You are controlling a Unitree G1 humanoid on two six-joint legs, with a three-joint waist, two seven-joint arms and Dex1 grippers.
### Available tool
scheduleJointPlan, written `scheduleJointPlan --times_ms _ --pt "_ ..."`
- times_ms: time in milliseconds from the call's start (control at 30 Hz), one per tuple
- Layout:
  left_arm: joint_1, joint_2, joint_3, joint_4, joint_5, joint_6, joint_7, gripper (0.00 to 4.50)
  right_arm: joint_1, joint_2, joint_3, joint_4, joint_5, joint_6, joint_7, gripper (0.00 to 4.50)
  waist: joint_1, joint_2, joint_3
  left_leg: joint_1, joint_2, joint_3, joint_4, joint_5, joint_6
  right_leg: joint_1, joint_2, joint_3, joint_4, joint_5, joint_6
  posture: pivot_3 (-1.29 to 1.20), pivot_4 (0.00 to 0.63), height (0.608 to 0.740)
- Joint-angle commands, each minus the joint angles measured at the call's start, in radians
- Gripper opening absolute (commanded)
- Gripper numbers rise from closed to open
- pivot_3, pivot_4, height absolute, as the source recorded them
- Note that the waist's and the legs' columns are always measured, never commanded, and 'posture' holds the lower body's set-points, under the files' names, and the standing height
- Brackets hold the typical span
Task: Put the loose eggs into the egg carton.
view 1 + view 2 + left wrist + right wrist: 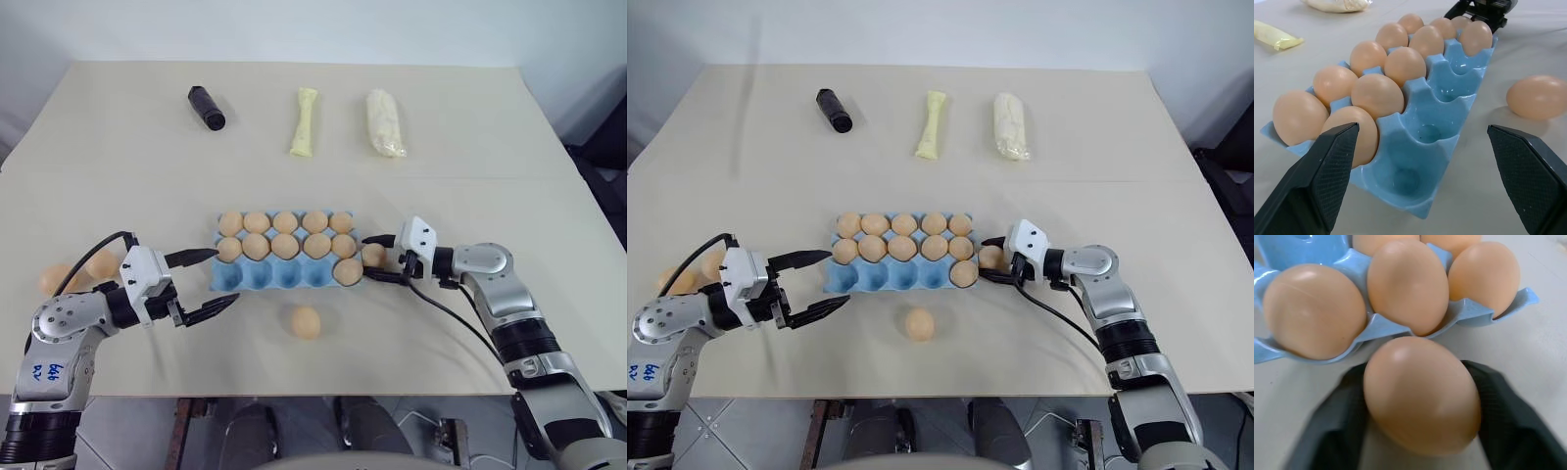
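The light blue egg carton (227,278) lies mid-table; its back and middle rows are full of tan eggs, and one egg (348,271) sits in the front row's right cup. My right gripper (368,258) is at the carton's right end, shut on a loose egg (1420,391) just outside the rim (1376,325). At the carton's left end my left gripper (225,276) stands wide open and empty. One loose egg (306,322) lies in front of the carton. Two more eggs (56,279) lie at the far left.
Along the back of the table lie a black cylinder (207,108), a thin yellow wrapped roll (306,122) and a thicker pale wrapped roll (385,123). The table's front edge runs just below the loose egg.
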Motion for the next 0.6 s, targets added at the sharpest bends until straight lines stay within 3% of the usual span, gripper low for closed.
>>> scheduleJointPlan --times_ms 33,167,333,467,600 --pt "0.007 -0.003 0.014 -0.027 -0.020 -0.001 -0.003 4.50 0.010 -0.034 -0.037 -0.031 0.022 0.001 0.012 1.97 0.000 0.000 0.000 0.000 0.000 0.000 0.000 0.000 0.000 0.000 0.000 0.000 0.000 0.000 0.000 0.00 0.150 0.740" --pt "0.014 -0.003 0.034 -0.032 -0.038 0.003 -0.003 4.50 0.055 -0.123 -0.078 -0.141 0.073 0.067 0.060 1.97 0.003 0.000 0.000 0.000 0.000 0.000 0.000 0.000 0.000 0.000 -0.001 0.000 -0.001 0.000 0.000 0.00 0.150 0.740" --pt "0.011 -0.001 0.053 -0.024 -0.061 0.020 0.007 4.50 0.072 -0.184 -0.107 -0.412 0.229 0.315 0.098 1.97 -0.002 0.000 0.001 -0.001 0.000 -0.002 -0.001 0.000 0.000 0.000 0.000 0.000 -0.001 0.000 0.000 0.00 0.150 0.740" --pt "0.007 0.002 0.049 0.016 -0.046 0.007 -0.009 4.50 0.012 -0.061 -0.029 -0.577 0.285 0.434 0.013 1.97 -0.017 0.000 0.001 0.000 0.001 -0.002 -0.001 0.000 -0.001 0.000 0.001 -0.001 0.000 0.000 -0.001 0.00 0.150 0.740" --pt "0.000 -0.001 0.042 0.015 -0.042 0.009 -0.007 4.50 -0.009 0.022 0.059 -0.547 0.182 0.369 -0.038 1.97 -0.014 -0.001 0.001 -0.002 0.000 -0.004 -0.001 0.000 -0.001 0.000 0.000 -0.003 -0.001 0.000 -0.001 0.00 0.150 0.740"
